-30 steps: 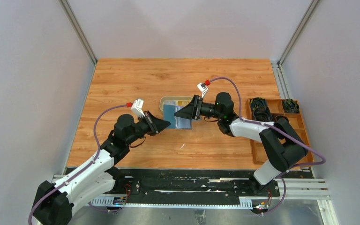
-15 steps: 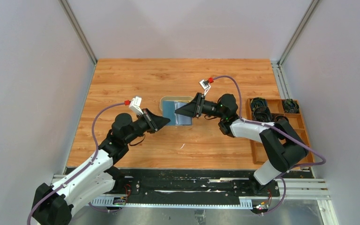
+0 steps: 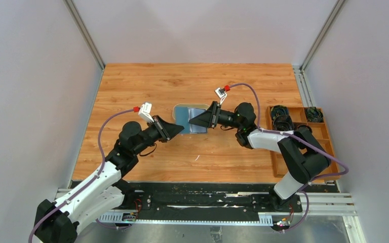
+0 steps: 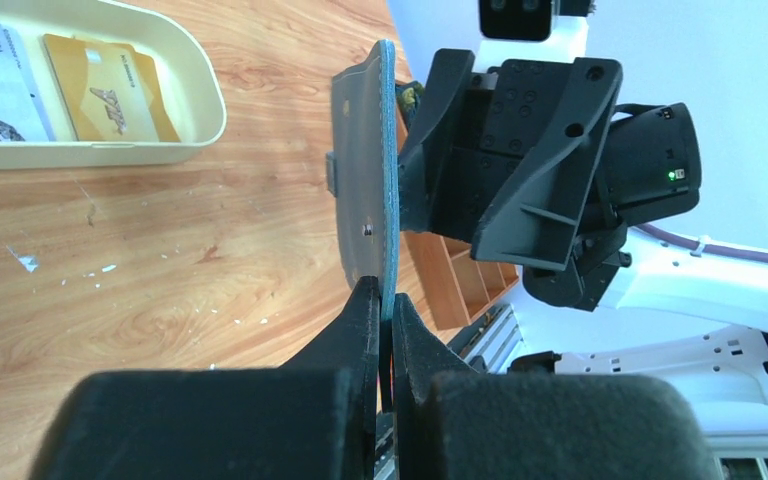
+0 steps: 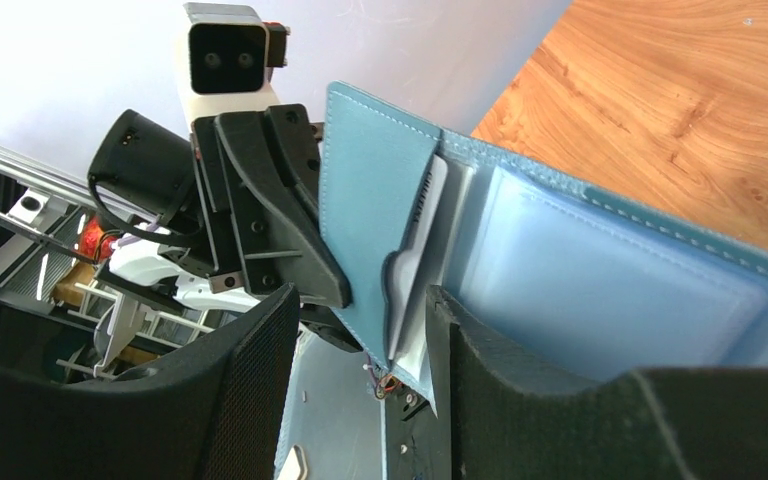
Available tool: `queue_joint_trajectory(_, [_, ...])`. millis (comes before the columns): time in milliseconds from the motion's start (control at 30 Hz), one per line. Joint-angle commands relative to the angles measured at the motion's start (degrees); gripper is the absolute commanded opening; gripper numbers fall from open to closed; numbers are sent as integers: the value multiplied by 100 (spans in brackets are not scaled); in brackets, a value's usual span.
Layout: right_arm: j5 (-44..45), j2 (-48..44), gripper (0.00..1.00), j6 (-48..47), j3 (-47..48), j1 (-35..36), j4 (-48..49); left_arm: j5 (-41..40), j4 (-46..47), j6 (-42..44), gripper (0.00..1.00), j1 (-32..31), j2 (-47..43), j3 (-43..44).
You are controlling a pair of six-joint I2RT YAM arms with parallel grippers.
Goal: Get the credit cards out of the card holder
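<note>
Tray (image 4: 203,100): yellow card (image 4: 110,92), white card (image 4: 2,82); card holder (image 5: 610,285) pocket: pale card (image 5: 424,222).

Top external: high above the near edge, overlooking the whole tabletop (image 3: 147,86).
Left wrist: close along the left claw (image 4: 384,310), facing the right arm (image 4: 720,290).
Right wrist: close along the right claw (image 5: 360,300), facing the left arm (image 5: 150,265).
Shared: the card holder (image 3: 191,121), in all views.

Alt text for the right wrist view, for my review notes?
An open teal card holder is held up, its edge clamped by the left gripper. The open right gripper straddles a pale card sticking out of a pocket. A wooden table lies behind.
</note>
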Motion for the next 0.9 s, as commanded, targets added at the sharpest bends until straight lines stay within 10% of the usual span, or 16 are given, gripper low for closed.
queue_joint_trajectory(0, [85, 146, 54, -94, -83, -70, 165, 113, 217, -21, 0, -33, -90, 270])
queue_joint_trajectory(867, [-11, 609, 35, 762, 181, -58, 1432, 244, 217, 50, 0, -37, 126, 272])
